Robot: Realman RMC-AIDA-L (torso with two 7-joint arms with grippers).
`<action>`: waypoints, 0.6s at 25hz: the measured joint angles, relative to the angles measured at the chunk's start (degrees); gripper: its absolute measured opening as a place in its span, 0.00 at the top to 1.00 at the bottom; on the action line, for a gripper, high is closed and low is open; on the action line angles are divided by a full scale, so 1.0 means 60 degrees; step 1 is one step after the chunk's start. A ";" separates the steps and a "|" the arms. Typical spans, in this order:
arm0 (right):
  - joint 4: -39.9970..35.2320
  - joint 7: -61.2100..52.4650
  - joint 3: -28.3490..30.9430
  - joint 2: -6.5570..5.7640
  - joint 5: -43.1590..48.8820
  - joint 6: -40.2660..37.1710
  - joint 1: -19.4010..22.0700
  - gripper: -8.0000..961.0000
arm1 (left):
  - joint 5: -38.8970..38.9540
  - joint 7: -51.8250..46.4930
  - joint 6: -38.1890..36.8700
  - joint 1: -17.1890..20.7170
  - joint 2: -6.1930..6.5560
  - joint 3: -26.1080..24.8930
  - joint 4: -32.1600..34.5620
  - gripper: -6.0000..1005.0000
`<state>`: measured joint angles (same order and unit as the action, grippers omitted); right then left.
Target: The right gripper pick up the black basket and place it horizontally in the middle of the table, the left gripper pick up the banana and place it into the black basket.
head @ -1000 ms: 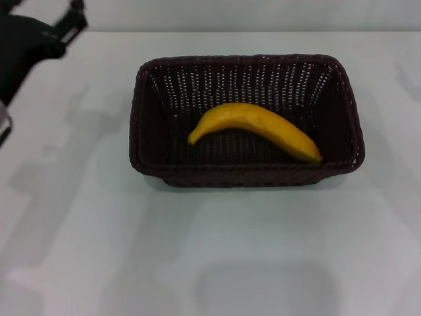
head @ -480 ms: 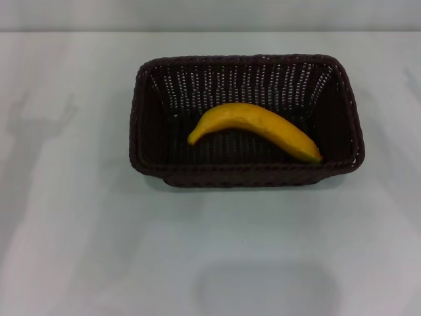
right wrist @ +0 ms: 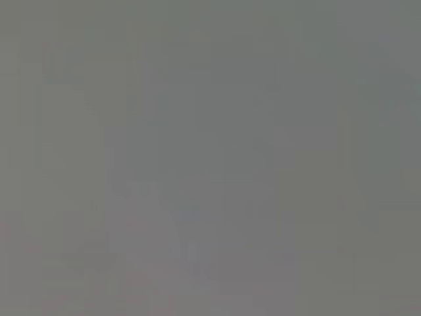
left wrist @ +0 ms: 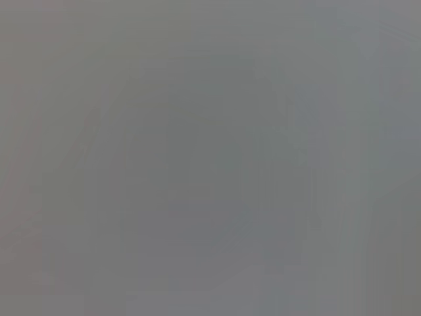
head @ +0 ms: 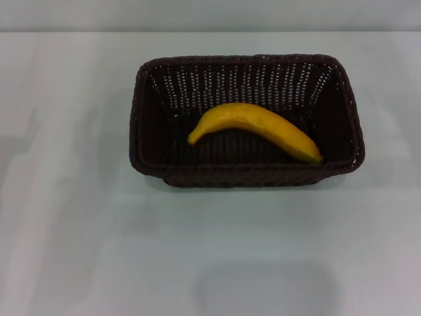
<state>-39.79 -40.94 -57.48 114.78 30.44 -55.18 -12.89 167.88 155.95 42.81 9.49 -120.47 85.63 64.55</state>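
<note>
The black basket stands in the middle of the white table, its long side running left to right in the head view. Inside it lies the yellow banana, curved, resting on the basket floor and reaching toward the right wall. Neither gripper shows in the head view. Both wrist views hold only a plain grey surface, with no fingers and no objects in them.
Bare white tabletop surrounds the basket on all sides. The table's far edge runs along the top of the head view, with a grey wall behind it. Faint shadows lie on the table at the left and near the front.
One second ago the left arm's dark shape stood at the head view's upper left corner; it left the picture by half a second ago. Basket and banana have not moved.
</note>
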 joint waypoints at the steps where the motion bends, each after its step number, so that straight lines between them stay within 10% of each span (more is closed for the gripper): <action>1: 0.0083 0.0003 0.0172 0.0001 0.0001 -0.0028 -0.0002 0.28 | 0.0001 -0.0028 0.0043 0.0001 0.0000 -0.0009 -0.0042 0.12; 15: 0.1095 0.0416 0.1033 0.0001 -0.0444 -0.1003 0.0024 0.28 | 0.0013 -0.0228 0.0303 -0.0088 -0.0004 0.0004 -0.0392 0.12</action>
<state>-33.21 -38.45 -51.28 114.78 27.78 -61.20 -12.74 167.96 154.58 44.62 8.96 -120.50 85.65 62.19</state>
